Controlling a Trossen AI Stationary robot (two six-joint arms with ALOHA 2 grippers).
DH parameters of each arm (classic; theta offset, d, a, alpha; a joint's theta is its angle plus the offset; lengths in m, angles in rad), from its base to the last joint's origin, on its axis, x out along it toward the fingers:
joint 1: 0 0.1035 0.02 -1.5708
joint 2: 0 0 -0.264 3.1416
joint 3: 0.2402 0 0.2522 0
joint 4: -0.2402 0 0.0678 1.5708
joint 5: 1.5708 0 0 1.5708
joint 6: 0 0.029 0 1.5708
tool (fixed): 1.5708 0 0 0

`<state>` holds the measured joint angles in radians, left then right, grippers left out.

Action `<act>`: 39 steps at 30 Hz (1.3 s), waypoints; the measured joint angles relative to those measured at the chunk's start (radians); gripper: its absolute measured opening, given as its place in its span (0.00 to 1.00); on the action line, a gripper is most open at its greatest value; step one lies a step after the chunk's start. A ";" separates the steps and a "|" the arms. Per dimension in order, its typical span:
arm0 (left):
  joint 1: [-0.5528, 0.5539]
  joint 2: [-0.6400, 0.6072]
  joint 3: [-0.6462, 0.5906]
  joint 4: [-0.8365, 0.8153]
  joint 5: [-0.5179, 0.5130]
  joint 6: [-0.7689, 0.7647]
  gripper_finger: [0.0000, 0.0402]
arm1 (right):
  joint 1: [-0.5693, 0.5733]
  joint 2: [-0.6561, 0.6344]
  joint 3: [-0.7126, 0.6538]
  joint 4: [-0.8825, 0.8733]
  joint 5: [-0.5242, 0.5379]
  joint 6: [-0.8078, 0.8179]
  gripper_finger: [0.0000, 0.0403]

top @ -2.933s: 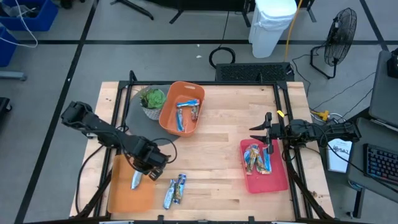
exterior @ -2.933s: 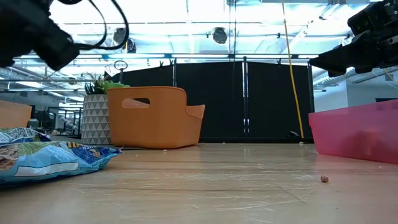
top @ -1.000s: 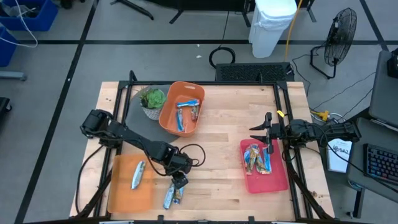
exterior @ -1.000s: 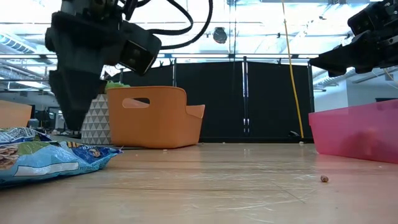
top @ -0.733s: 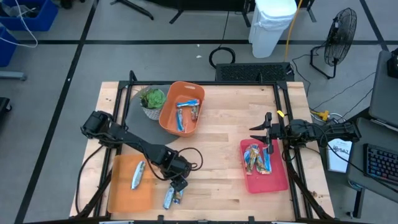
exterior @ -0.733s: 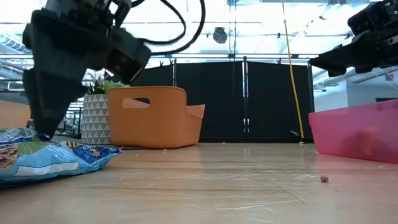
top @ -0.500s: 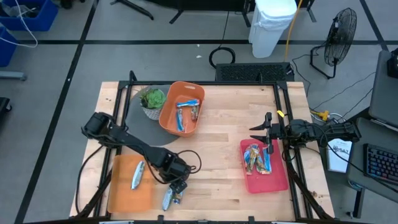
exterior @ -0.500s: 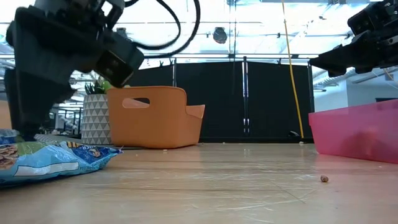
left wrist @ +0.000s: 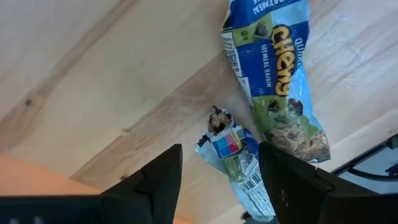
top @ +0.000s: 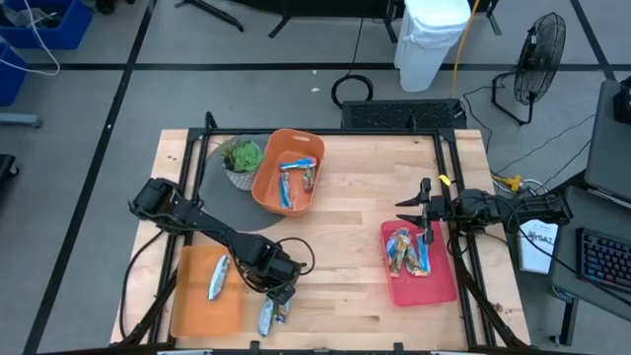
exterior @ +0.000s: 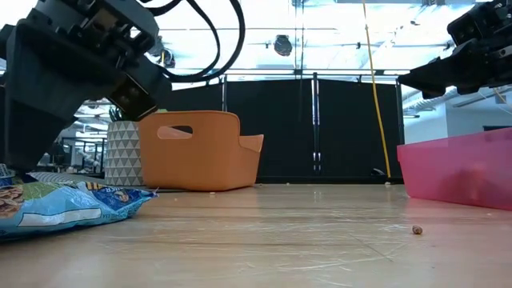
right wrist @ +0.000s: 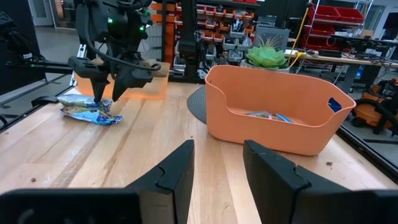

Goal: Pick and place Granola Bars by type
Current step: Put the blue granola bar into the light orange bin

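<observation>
High view: the left gripper (top: 280,295) hangs low over two shiny blue-wrapped granola bars (top: 271,313) lying side by side on the pale wooden table (top: 345,237), beside the flat orange tray (top: 192,314) that holds one silver bar (top: 217,277); other bars lie in the orange tub (top: 288,170) and the pink bin (top: 419,278). The arm hides the fingertips here. Low view: only the crinkled blue wrapper (exterior: 68,206) shows, cut off at the edge, with the gripper body blocking what lies behind. Left wrist view: the fingers (left wrist: 155,180) stand apart, astride the smaller bar (left wrist: 233,163), whose neighbour (left wrist: 277,81) lies close beside it; closing could pinch both wrappers or slip off the foil. Right wrist view: the right gripper (right wrist: 217,165), parked spread at the table's far side, sees the pair (right wrist: 90,107) only faintly.
</observation>
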<state>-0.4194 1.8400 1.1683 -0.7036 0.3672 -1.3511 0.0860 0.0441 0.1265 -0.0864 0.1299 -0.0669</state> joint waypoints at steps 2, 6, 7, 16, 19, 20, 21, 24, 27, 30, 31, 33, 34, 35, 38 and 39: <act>0.000 0.000 0.000 -0.001 0.000 -0.016 0.53 | 0.000 0.000 0.000 0.000 0.000 0.000 0.32; 0.000 0.000 0.000 -0.002 0.002 -0.058 0.53 | 0.000 0.000 0.000 0.000 0.000 0.000 0.32; 0.000 0.000 0.000 -0.003 0.004 -0.067 0.53 | 0.000 0.000 0.000 0.000 0.000 0.000 0.32; -0.003 0.004 0.000 -0.002 0.028 -0.104 0.53 | 0.000 0.000 0.000 0.000 0.000 0.000 0.32; -0.003 0.023 0.000 -0.002 0.038 -0.110 0.52 | 0.000 0.000 0.000 0.000 0.000 0.000 0.32; -0.003 0.029 0.000 -0.001 0.044 -0.110 0.51 | 0.000 0.000 0.000 0.000 0.000 0.000 0.32; -0.003 0.034 -0.001 0.001 0.048 -0.111 0.49 | 0.000 0.000 0.000 0.000 0.000 0.000 0.32; -0.003 0.039 -0.001 0.014 0.051 -0.110 0.41 | 0.000 0.000 0.000 0.000 0.000 0.000 0.32; 0.001 0.039 -0.001 0.037 0.051 -0.109 0.31 | 0.000 0.000 0.000 0.000 0.000 0.000 0.32; 0.003 0.039 -0.001 0.075 0.047 -0.077 0.20 | 0.000 0.000 0.000 0.000 0.000 0.000 0.32; 0.003 0.039 -0.001 0.089 0.044 -0.062 0.16 | 0.000 0.000 0.000 0.000 0.000 0.000 0.32; 0.003 0.039 -0.001 0.106 0.043 -0.021 0.08 | 0.000 0.000 0.000 0.000 0.000 0.000 0.32; 0.003 0.039 -0.001 0.113 0.038 -0.002 0.04 | 0.000 0.000 0.000 0.000 0.000 0.000 0.32; 0.003 0.039 -0.001 0.119 0.026 0.012 0.03 | 0.000 0.000 0.000 0.000 0.000 0.000 0.32; 0.003 0.036 -0.001 0.125 0.005 0.058 0.03 | 0.000 0.000 0.000 0.000 0.000 0.000 0.32; 0.003 0.033 -0.001 0.124 -0.005 0.073 0.03 | 0.000 0.000 0.000 0.000 0.000 0.000 0.32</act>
<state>-0.4168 1.8730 1.1675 -0.5793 0.3626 -1.2782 0.0858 0.0441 0.1265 -0.0864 0.1299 -0.0673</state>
